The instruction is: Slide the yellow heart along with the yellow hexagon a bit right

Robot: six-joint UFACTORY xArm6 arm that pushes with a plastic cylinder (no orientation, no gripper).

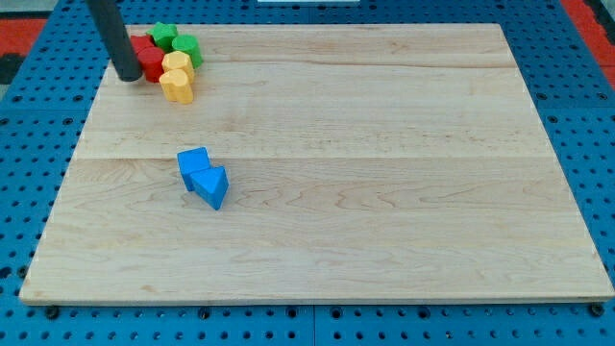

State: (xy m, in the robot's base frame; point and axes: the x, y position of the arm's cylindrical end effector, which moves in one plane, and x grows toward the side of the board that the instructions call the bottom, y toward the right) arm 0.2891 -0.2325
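Two yellow blocks sit at the view's top left of the wooden board (365, 173). The upper yellow block (177, 63) touches the lower yellow block (177, 86); I cannot tell which is the heart and which the hexagon. My tip (126, 74) stands just left of the red blocks (147, 58), which lie between it and the yellow blocks.
A green star-like block (162, 36) and a green round block (185, 47) sit above the yellow ones. Two blue blocks (203, 177) touch each other left of the board's middle. A blue pegboard surrounds the board.
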